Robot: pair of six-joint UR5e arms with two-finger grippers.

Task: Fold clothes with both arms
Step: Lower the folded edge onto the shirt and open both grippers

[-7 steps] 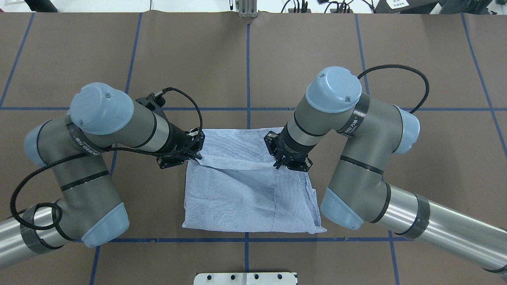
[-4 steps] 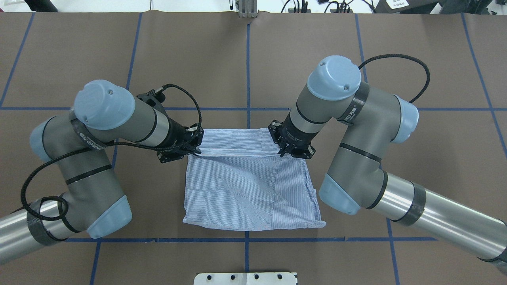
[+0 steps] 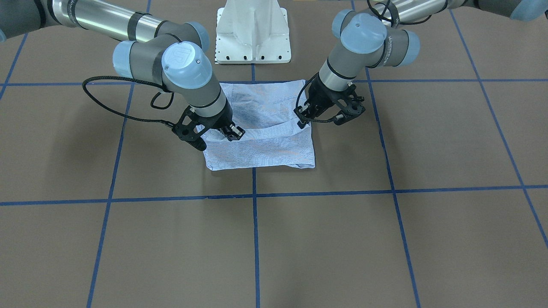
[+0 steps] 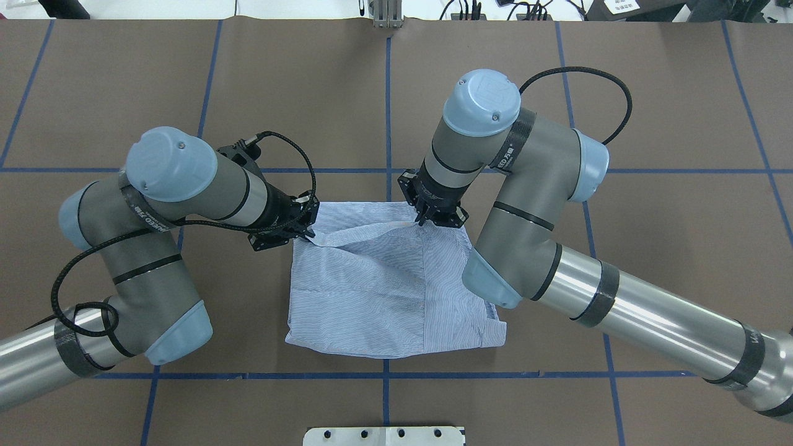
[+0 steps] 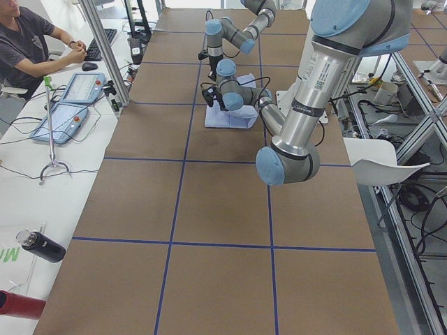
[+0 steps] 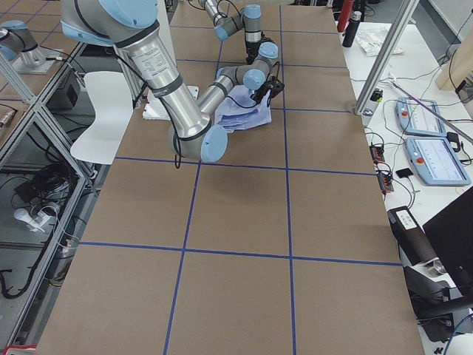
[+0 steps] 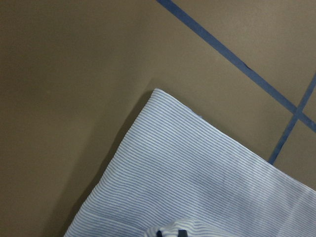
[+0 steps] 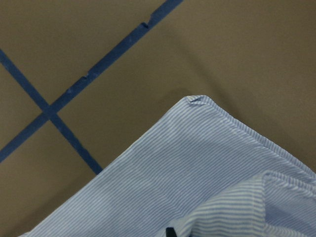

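On my left arm (image 4: 186, 192) the jaws are pinched shut on the far left corner of the shirt's (image 4: 372, 291) upper layer and hold it just off the worktop (image 4: 619, 93). The shirt itself lies at the middle of the worktop, towards my own edge, across the centre tape line (image 4: 388, 111). On my right arm (image 4: 526, 186) the jaws are likewise closed on the far edge of that layer, but some way in from its right corner.

I judge two risks. The cloth between my two grips sags in a slack line, so if I carry it on like this the fold may land creased or crooked. And the free right corner, outside my grip, could drag or flop and spoil the edge. A thin pinch might also slip if I pull the cloth taut too sharply.

The cap (image 3: 185, 60) on my right arm carries a logo that I read as UR. The lettering on the arm bands is too small to read, and no shirt label shows.
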